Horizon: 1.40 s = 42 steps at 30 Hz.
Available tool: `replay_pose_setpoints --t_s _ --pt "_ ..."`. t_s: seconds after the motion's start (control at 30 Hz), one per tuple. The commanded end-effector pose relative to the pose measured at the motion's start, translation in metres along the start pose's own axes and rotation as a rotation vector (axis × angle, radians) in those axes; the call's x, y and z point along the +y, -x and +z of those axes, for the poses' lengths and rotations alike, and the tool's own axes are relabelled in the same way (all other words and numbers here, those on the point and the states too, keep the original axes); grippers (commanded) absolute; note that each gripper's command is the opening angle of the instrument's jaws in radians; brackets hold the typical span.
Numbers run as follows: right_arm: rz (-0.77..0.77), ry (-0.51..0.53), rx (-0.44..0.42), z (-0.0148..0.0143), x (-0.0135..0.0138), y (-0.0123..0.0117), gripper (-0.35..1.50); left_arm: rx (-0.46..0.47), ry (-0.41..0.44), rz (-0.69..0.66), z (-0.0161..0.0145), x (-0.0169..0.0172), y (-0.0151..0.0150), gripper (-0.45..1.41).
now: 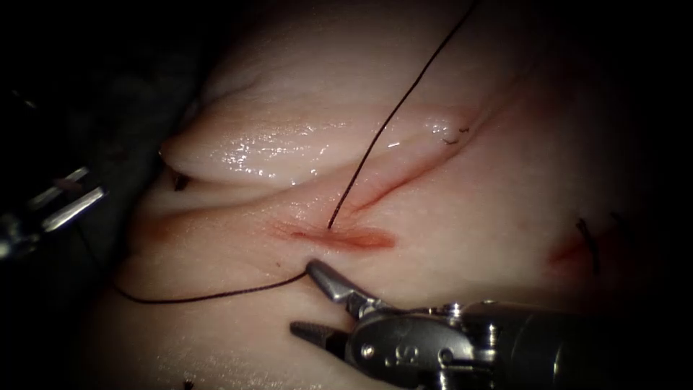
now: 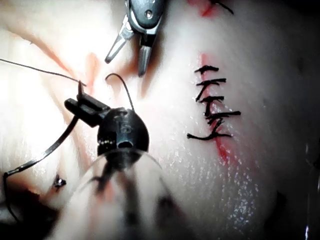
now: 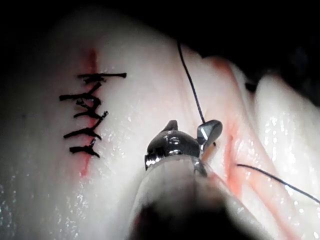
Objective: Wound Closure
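Note:
The tissue (image 1: pixel 447 217) has a cut (image 1: pixel 404 177) with red fluid (image 1: pixel 346 237) at its near end. A dark thread (image 1: pixel 393 115) comes down from above and enters the tissue at the cut. It comes out again beside my right tool (image 1: pixel 303 297) and trails off to the left. That tool's jaws stand open with nothing between them, the upper tip close to the thread. My left tool (image 1: pixel 79 195) is well left of the cut. In the left wrist view it (image 2: pixel 80 100) is shut on the curved needle (image 2: pixel 47 150) near the tip, outside the tissue.
A second cut closed with several dark stitches (image 2: pixel 212 105) (image 3: pixel 90 112) lies to the right of the open one. Short cut thread ends (image 1: pixel 453 139) sit at the far end of the open cut. The tissue's left edge (image 1: pixel 170 155) drops into darkness.

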<state>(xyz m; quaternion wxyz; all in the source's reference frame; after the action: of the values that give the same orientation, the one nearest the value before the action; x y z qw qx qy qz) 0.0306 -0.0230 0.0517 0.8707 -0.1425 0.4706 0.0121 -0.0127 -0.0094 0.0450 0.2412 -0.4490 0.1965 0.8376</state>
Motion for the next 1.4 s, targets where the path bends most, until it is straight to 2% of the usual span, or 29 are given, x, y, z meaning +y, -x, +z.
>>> replay_pose_setpoints --t_s 0.03,0.27,0.3,0.33,0.37,0.57,0.67,0.77,0.83,1.0,1.17,1.2,1.23,1.27,1.3,1.33,1.37,1.4 --pt "-0.007 0.002 -0.009 0.0012 -0.0006 0.0004 1.23 0.006 0.004 -0.001 0.0004 0.0008 0.0004 -0.45" --pt "-0.054 0.006 -0.038 0.0024 -0.0001 0.0006 1.03 0.027 0.032 -0.007 0.0014 0.0015 0.0008 -0.45" --pt "-0.060 0.005 -0.041 0.0026 0.0000 0.0005 0.93 0.026 0.036 -0.003 0.0015 0.0017 0.0009 -0.45" --pt "-0.087 -0.011 -0.050 0.0028 -0.0001 0.0004 0.16 0.028 0.046 -0.008 0.0019 0.0021 0.0011 -0.45" --pt "-0.119 -0.054 -0.068 0.0026 -0.0002 0.0004 -0.35 0.031 0.053 -0.002 0.0023 0.0024 0.0014 -0.45" --pt "-0.121 -0.057 -0.097 0.0016 -0.0003 0.0005 -0.35 0.030 0.066 -0.004 0.0030 0.0027 0.0026 -0.45" --pt "-0.126 -0.060 -0.093 0.0004 -0.0014 -0.0005 -0.35 0.030 0.067 -0.003 0.0033 0.0029 0.0031 -0.45" --pt "-0.131 -0.086 -0.061 -0.0016 -0.0036 -0.0029 -0.35 0.024 0.069 -0.004 0.0039 0.0032 0.0039 -0.45" --pt "-0.144 -0.135 -0.016 -0.0033 -0.0062 -0.0060 -0.35 0.015 0.076 0.002 0.0044 0.0037 0.0044 -0.45" --pt "-0.117 -0.199 0.072 -0.0054 -0.0104 -0.0110 -0.35 0.006 0.089 0.011 0.0052 0.0045 0.0048 -0.45" --pt "-0.092 -0.225 0.112 -0.0055 -0.0106 -0.0126 -0.35 0.008 0.091 0.011 0.0053 0.0047 0.0047 -0.45" --pt "-0.084 -0.216 0.112 -0.0052 -0.0101 -0.0126 -0.20 0.008 0.091 0.011 0.0053 0.0047 0.0047 -0.45" --pt "-0.065 -0.192 0.123 -0.0049 -0.0089 -0.0123 0.58 0.008 0.094 0.012 0.0053 0.0047 0.0047 -0.45" --pt "-0.059 -0.172 0.121 -0.0048 -0.0083 -0.0120 0.83 0.008 0.093 0.013 0.0053 0.0047 0.0048 -0.45" --pt "-0.041 -0.130 0.110 -0.0046 -0.0067 -0.0113 1.20 0.007 0.092 0.013 0.0053 0.0048 0.0048 -0.45" --pt "-0.033 -0.119 0.110 -0.0045 -0.0059 -0.0109 1.30 0.006 0.093 0.015 0.0053 0.0048 0.0049 -0.45" --pt "-0.033 -0.119 0.110 -0.0045 -0.0059 -0.0109 1.30 0.006 0.093 0.015 0.0053 0.0048 0.0049 -0.45" --pt "-0.015 -0.090 0.114 -0.0044 -0.0045 -0.0101 1.37 0.004 0.093 0.017 0.0054 0.0049 0.0050 -0.45"
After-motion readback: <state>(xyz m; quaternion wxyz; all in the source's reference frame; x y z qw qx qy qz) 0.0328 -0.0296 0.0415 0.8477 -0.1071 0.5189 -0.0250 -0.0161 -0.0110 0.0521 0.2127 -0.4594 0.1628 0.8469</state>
